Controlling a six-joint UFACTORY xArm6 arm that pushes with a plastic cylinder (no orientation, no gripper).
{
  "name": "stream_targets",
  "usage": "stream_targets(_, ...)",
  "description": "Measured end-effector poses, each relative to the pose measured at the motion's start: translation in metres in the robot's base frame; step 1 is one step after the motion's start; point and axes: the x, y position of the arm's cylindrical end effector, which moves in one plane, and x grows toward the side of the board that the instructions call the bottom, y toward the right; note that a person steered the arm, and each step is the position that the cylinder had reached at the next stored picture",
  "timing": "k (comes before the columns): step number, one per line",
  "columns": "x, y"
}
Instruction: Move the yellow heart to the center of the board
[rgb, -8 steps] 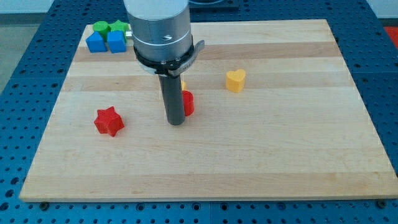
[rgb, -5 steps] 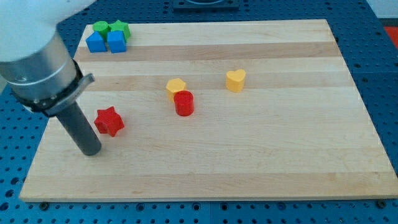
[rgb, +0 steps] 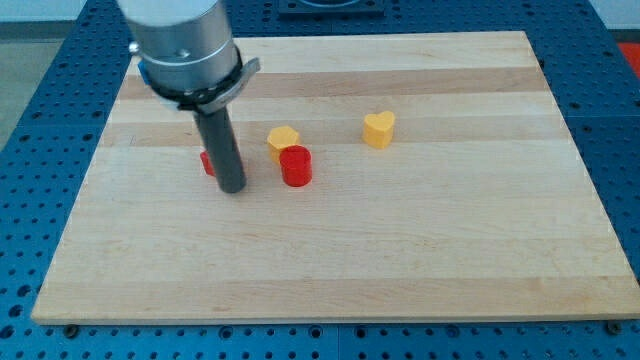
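The yellow heart (rgb: 379, 129) lies on the wooden board (rgb: 420, 230), right of the board's middle and a little toward the view's top. My tip (rgb: 232, 187) rests on the board left of centre, far to the left of the heart. A red star (rgb: 207, 163) is mostly hidden behind the rod, just left of it. A yellow block (rgb: 284, 140) and a red cylinder (rgb: 296, 165) sit right of my tip, between it and the heart.
The arm's grey body (rgb: 185, 45) covers the board's top left corner, so the blue and green blocks seen there earlier are hidden. A blue perforated table (rgb: 610, 120) surrounds the board.
My tip swung from the centre to the board's lower left, then back right and up to left of centre. The red star now sits farther right and up than before.
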Motion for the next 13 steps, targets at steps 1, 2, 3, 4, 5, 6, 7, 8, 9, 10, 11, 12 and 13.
stream_targets(1,-0.016,-0.001)
stream_targets(2,0.014,-0.06)
stream_targets(3,-0.009,-0.09)
stream_targets(4,-0.031,-0.064)
stream_targets(5,-0.026,-0.034)
stream_targets(6,-0.026,-0.028)
stream_targets(7,-0.041,-0.053)
stream_targets(8,-0.087,-0.029)
stream_targets(9,-0.103,0.075)
stream_targets(10,-0.11,0.185)
stream_targets(11,-0.115,0.269)
stream_targets(12,-0.094,0.236)
stream_targets(13,-0.092,0.2)
